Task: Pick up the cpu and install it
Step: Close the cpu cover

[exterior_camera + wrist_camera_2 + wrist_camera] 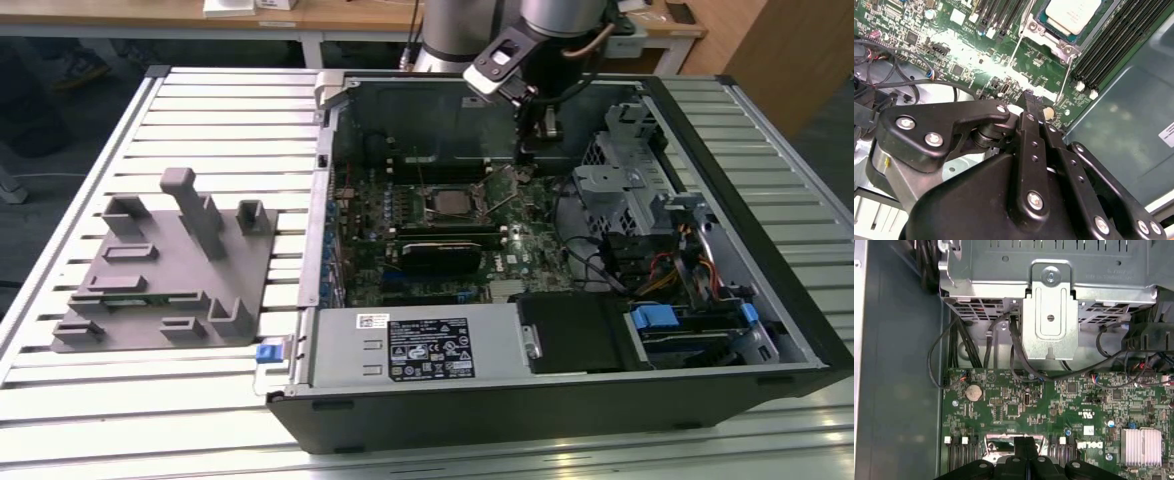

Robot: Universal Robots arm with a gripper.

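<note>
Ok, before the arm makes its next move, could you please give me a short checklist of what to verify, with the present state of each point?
1. The cpu lies in the socket, silver top up: ok.
2. The cpu sits fully flat and is rightly oriented: cannot tell.
3. The gripper is empty, fingers shut together: ok.
4. The gripper is apart from the cpu, over the motherboard beside the socket: ok.
5. The thin metal levers by the socket are latched: cannot tell.
6. The black cables are clear of the gripper's linkage: cannot tell.
</note>
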